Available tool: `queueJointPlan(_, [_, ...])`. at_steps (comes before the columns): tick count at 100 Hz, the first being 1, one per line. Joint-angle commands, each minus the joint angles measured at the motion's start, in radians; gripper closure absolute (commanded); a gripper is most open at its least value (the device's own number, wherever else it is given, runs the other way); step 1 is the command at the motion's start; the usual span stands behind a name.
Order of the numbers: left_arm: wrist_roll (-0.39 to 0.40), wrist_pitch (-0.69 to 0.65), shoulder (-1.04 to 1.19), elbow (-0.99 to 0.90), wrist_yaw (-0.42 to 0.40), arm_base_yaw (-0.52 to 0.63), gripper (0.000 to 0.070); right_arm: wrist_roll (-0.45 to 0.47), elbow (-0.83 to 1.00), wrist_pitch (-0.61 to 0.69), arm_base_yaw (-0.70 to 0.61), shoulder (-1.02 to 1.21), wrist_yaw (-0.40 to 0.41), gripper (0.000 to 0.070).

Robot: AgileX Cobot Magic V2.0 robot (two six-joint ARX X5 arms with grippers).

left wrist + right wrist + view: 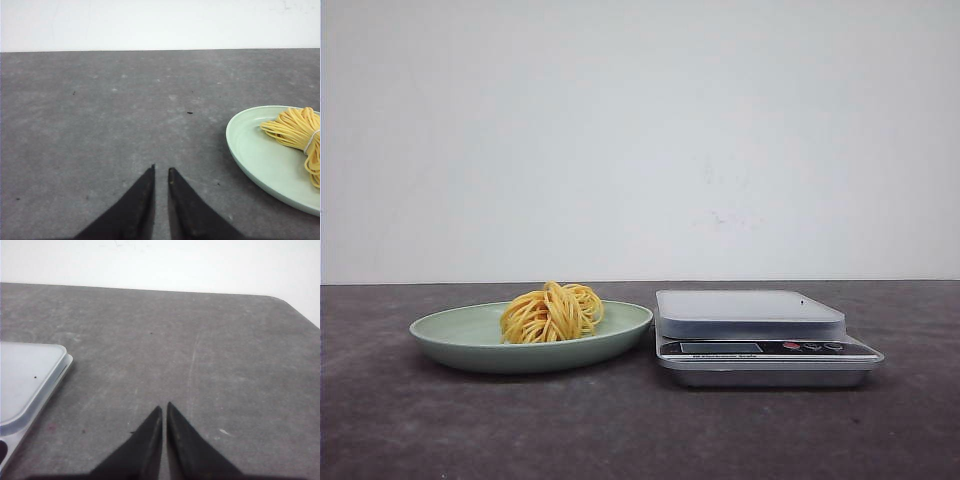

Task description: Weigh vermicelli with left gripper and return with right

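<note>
Resting in a loose nest on the pale green plate (450, 335), the vermicelli (552, 313) sits a little toward the plate's right side, its yellow strands coiled into a rounded ball that rises above the rim. The plate stands on the dark grey tabletop (620, 430), left of the middle and closer to the far edge than to the near one in the front view. Just beside it on the right stands a silver kitchen scale (765, 350), its flat weighing platform (745, 305) bare and its dark display strip and small buttons facing the near edge; plate and scale are very close, and whether they touch cannot be told. Neither arm shows in the front view. In the left wrist view the left tool (161, 172) hangs over bare tabletop with its two black fingers nearly pressed together, only a thin slit between the tips and nothing pinched; the plate and part of the vermicelli lie off to one side of it, apart from the fingers. A pale band wraps the strands there. In the right wrist view the right tool (164, 410) is likewise nearly pressed together and holds nothing, with a corner of the scale's platform nearby and the tabletop's far right corner beyond.
</note>
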State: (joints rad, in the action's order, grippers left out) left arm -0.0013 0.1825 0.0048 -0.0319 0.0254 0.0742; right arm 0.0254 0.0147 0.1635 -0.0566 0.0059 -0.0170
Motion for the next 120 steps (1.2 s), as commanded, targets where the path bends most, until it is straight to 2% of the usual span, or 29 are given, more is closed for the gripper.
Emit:
queueJointPlan(1, [-0.019,0.004,-0.002,0.018,0.001,-0.002,0.0689,0.029,-0.002,-0.016,0.000,-0.002,0.001,0.0694])
queueJointPlan(15, [-0.024,-0.010,-0.002,0.018,0.005,-0.002,0.0689,0.112,-0.002,-0.047,0.000,-0.002,0.002,0.0694])
queueJointPlan(28, [-0.199,-0.108,-0.002,0.013,0.029,0.001,0.0688,0.203,0.036,-0.072,0.000,-0.002,0.029,0.0695])
queueJointPlan(43, [-0.234,-0.122,0.013,-0.069,-0.027,0.001,0.0688,0.211,0.174,-0.019,0.000,0.019,0.036,0.0696])
queueJointPlan(53, [-0.315,-0.117,0.055,-0.168,-0.029,0.001,0.0688,0.225,0.294,0.035,0.000,0.068,0.037,0.0696])
queueJointPlan(67, [-0.311,-0.009,0.179,-0.369,-0.034,0.001,0.0688,0.255,0.457,0.135,0.000,0.161,0.057,0.0695])
queueJointPlan(83, [-0.269,0.182,0.346,-0.599,-0.007,0.001,0.0684,0.218,0.591,0.197,0.000,0.250,0.129,0.0695])
queueJointPlan(87, [-0.251,0.197,0.380,-0.638,0.014,0.001,0.0645,0.208,0.614,0.210,0.000,0.268,0.141,0.0694])
queueJointPlan(91, [-0.246,0.204,0.408,-0.668,0.038,0.001,0.0543,0.194,0.631,0.220,0.000,0.284,0.152,0.0690])
queueJointPlan(95, [-0.246,0.211,0.429,-0.692,0.055,0.001,0.0388,0.194,0.645,0.231,0.000,0.298,0.152,0.0633])
queueJointPlan(98, [-0.246,0.216,0.441,-0.705,0.067,0.001,0.0278,0.193,0.653,0.235,0.000,0.306,0.153,0.0527])
queueJointPlan(99, [-0.246,0.217,0.444,-0.709,0.071,0.001,0.0250,0.191,0.655,0.235,0.000,0.309,0.153,0.0465])
queueJointPlan(101, [-0.246,0.218,0.449,-0.715,0.082,0.001,0.0207,0.191,0.657,0.234,0.000,0.311,0.155,0.0401])
queueJointPlan(103, [-0.246,0.219,0.453,-0.718,0.091,0.001,0.0179,0.191,0.660,0.234,0.000,0.314,0.160,0.0295])
queueJointPlan(106, [-0.246,0.222,0.455,-0.722,0.105,0.001,0.0174,0.188,0.661,0.234,0.000,0.314,0.173,0.0207])
queueJointPlan(109, [-0.246,0.224,0.455,-0.723,0.117,0.001,0.0179,0.180,0.661,0.233,0.000,0.314,0.192,0.0149])
queueJointPlan(120, [-0.246,0.223,0.455,-0.723,0.150,0.001,0.0185,0.173,0.661,0.237,0.000,0.314,0.231,0.0143])
